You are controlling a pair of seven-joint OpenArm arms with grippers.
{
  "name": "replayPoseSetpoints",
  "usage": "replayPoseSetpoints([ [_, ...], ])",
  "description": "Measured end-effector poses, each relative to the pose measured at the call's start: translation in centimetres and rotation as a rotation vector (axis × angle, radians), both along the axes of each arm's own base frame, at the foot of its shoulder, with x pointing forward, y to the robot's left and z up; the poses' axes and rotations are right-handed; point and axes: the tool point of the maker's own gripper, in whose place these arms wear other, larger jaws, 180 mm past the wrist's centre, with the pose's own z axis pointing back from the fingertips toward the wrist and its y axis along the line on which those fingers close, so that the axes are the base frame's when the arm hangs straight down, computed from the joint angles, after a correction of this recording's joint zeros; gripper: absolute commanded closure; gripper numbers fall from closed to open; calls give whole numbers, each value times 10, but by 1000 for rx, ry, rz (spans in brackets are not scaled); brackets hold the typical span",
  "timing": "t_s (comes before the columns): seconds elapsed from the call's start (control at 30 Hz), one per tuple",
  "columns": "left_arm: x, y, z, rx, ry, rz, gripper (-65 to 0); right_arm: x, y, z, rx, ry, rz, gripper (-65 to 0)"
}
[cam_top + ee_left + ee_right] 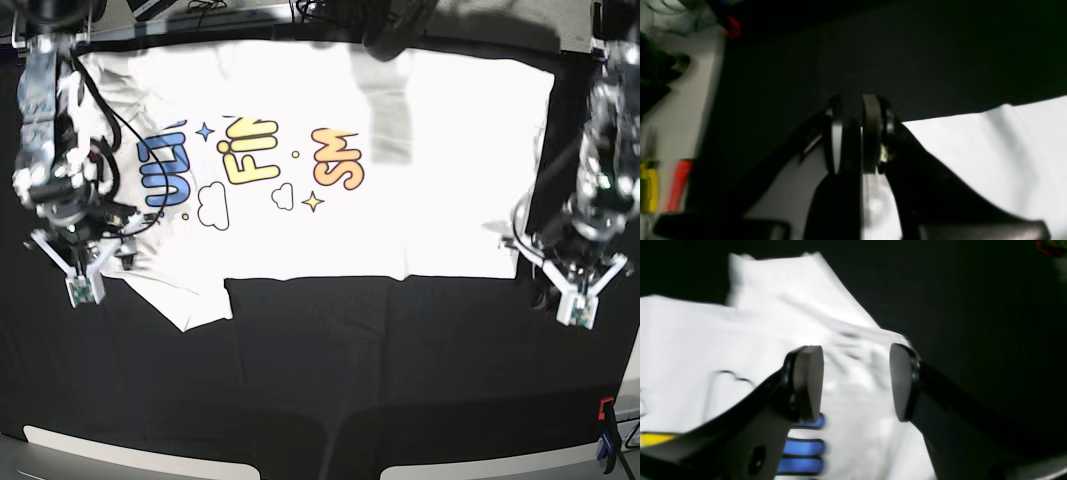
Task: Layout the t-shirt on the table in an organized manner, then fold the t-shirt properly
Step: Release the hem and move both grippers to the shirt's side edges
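Where t-shirt [440, 180] ends, bare black table [330, 370]

Robotics lab or test bench, not a home. Evidence: wide table [330, 380] draped in matte black cloth fills nearly the whole base view. Two robot arms at its left and right edges, cameras fixed at the wrists. Loose black cables [110, 130] hang along the arm at left of frame. Red and blue clamp [604, 425] bites the cloth at lower right corner. Left wrist view, lower left: pale floor or bench with yellow-handled tool [649, 186] and red-handled tool [679, 185], blurred. More cabling along the top edge.
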Motion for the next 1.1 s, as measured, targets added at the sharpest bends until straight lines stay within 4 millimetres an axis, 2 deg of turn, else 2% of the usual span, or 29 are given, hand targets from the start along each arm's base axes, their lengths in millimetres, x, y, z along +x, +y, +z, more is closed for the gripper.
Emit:
replayPoseSetpoints([
  [0.1, 18, 6, -20, -92, 77, -11, -107, 6, 10, -9, 117, 52, 47, -310],
  [0.2, 32, 29, -47, -126, 208, 43, -162, 6, 18, -15, 185, 109, 75, -310],
  [0.27, 34, 47, -67, -130, 307, 78, -188, 6, 23, -14, 207, 121, 93, -310],
  [0.37, 35, 70, -92, -151, 393, 152, -188, 7, 26, -12, 220, 114, 101, -310],
  [0.43, 32, 79, -106, -193, 440, 192, -188, 7, 27, -12, 227, 116, 103, -310],
  [0.53, 25, 59, -116, -329, 489, 98, -188, 6, 27, -13, 225, 123, 102, -310],
  [0.67, 24, 35, -113, -468, 475, 4, -188, 6, 27, -13, 225, 122, 104, -310],
  [0.93, 30, 33, -106, -474, 424, -17, -188, 6, 27, -13, 225, 123, 104, -310],
  [1.1, 23, 28, -123, -442, 449, -15, -188, 6, 27, -13, 225, 123, 105, -310],
])
